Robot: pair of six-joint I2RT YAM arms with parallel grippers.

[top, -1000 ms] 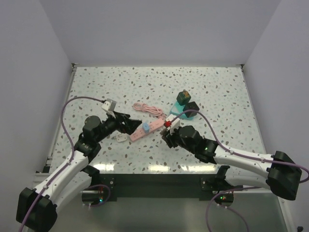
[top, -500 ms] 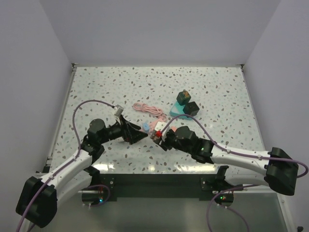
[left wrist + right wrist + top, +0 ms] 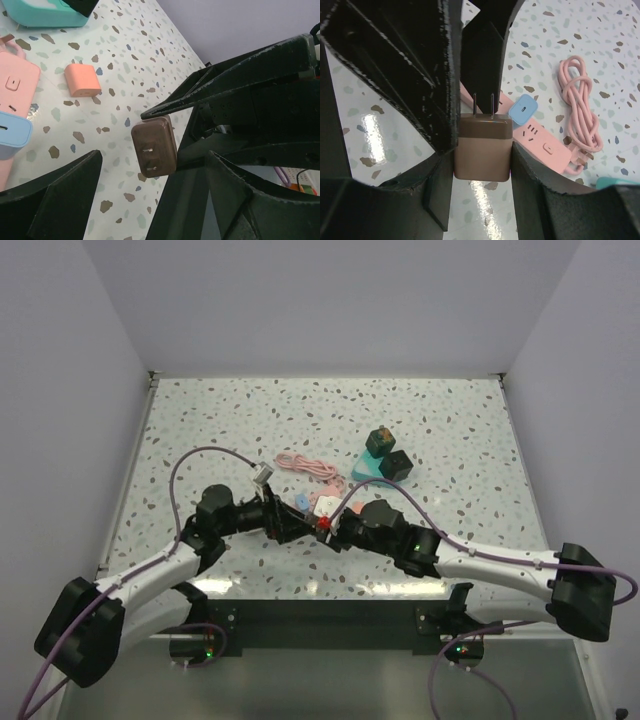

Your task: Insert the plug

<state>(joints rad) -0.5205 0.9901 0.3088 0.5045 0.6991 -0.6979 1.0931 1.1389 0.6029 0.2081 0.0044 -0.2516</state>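
Nearly nose to nose: right gripper [image 3: 327, 528] clamps the plug [image 3: 482, 152] (prongs forward), left gripper [image 3: 293, 522] gapes wide.

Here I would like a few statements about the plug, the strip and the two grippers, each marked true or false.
1. The right gripper holds the plug. True.
2. The plug sits in the strip. False: it is off the strip, with its prongs bare.
3. The left gripper is shut on the blue block. False: it is open and holds nothing; the block lies on the strip.
4. A pink cable lies coiled on the table. True.
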